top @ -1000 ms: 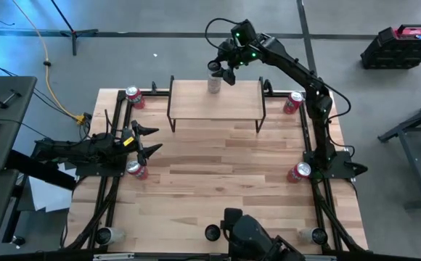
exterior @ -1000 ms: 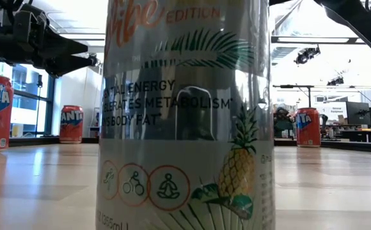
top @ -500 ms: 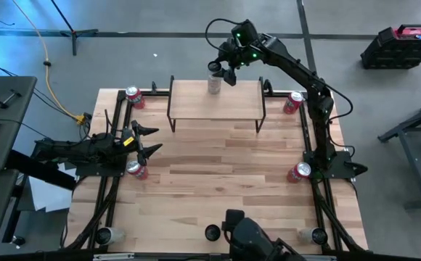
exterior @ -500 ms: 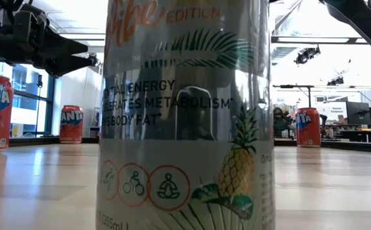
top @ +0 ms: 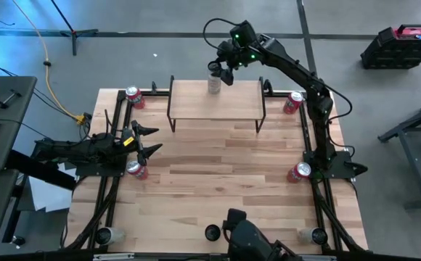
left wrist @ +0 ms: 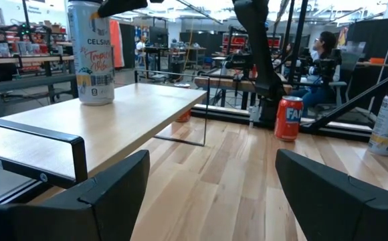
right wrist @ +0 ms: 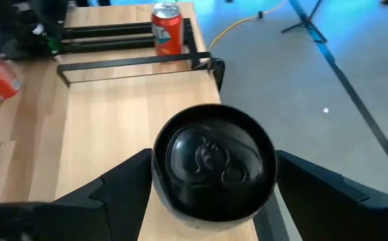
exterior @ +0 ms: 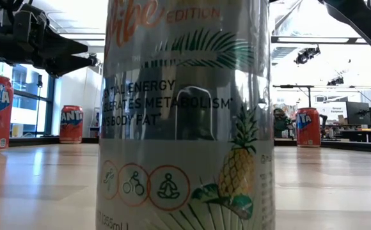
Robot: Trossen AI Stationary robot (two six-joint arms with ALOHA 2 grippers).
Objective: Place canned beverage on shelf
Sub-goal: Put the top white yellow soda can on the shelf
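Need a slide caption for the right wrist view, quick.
Right gripper, jaws around the black-topped can standing on the shelf.

Robotics lab or workshop: wooden table [top: 225,167] on bare concrete floor [top: 160,51]; behind the table, workbenches [left wrist: 20,63] with equipment, a seated person [left wrist: 324,50], yellow cable [top: 47,65] and black toolbox [top: 399,43] on the floor.

There was one shelf [top: 216,101] on the table, with one white can [top: 214,81] standing on it. Four red cans stood on the tabletop [top: 134,96] [top: 292,102] [top: 136,170] [top: 299,172]. At the near edge there were three more cans [top: 104,235] [top: 212,232] [top: 311,234].
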